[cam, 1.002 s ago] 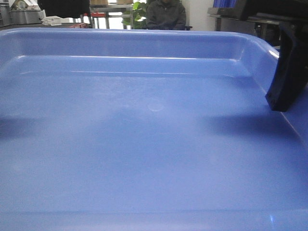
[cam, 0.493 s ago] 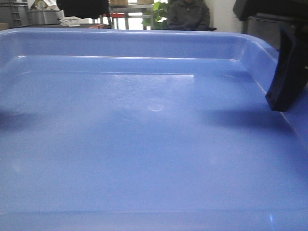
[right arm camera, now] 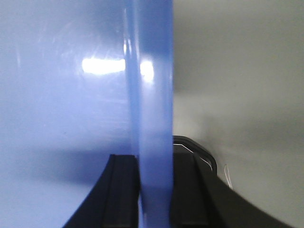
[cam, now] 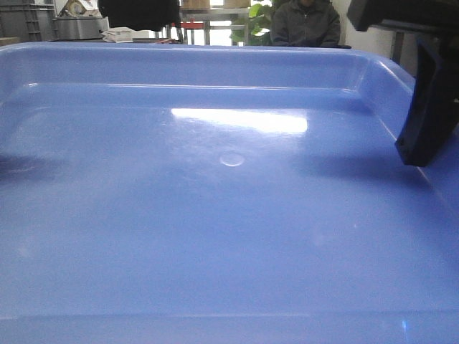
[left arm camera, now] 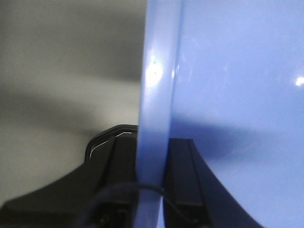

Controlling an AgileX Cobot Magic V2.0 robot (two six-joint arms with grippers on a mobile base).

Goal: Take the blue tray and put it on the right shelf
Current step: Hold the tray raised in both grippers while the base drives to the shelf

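Periwinkle plastic: the blue tray (cam: pixel 229 215) fills the front view, gripped at both side rims (white glare on its floor).
Left side: left gripper (left arm camera: pixel 151 152) pinches the rim between black fingers.
Right side: right gripper (right arm camera: pixel 154 164) clamps the opposite rim.
Beyond: a seated person (cam: pixel 307 21).

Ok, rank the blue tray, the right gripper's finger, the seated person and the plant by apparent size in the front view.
blue tray, filling the frame
right gripper's finger
seated person
plant
Nearness to the camera inflates the first two.
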